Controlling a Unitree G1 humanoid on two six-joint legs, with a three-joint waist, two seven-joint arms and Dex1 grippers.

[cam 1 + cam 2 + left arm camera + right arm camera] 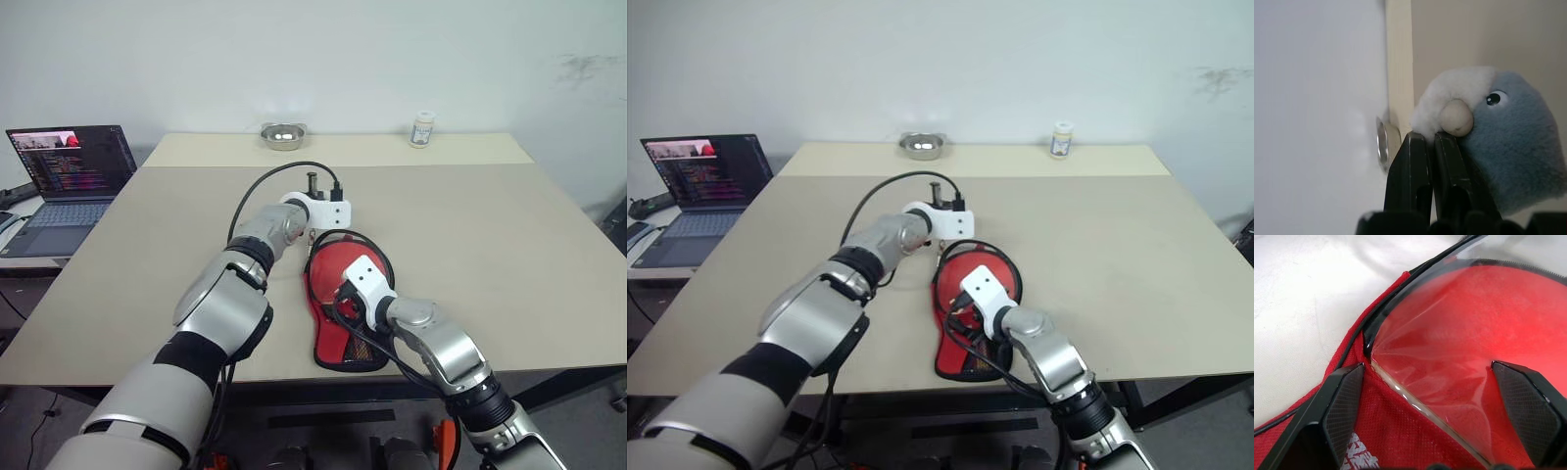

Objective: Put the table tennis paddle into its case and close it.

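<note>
Your right claw [1430, 421] hangs spread wide over the table tennis paddle [1459, 342], which lies half inside the red case [338, 323] near the tabletop's [490, 255] front edge. Your left claw [1431, 147] is clenched on a blue and white plush bird. Pushing may slide the loose case instead of seating the paddle.

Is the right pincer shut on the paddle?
No. In the right wrist view the right pincer stands wide open over the paddle, one finger on the case.
</note>
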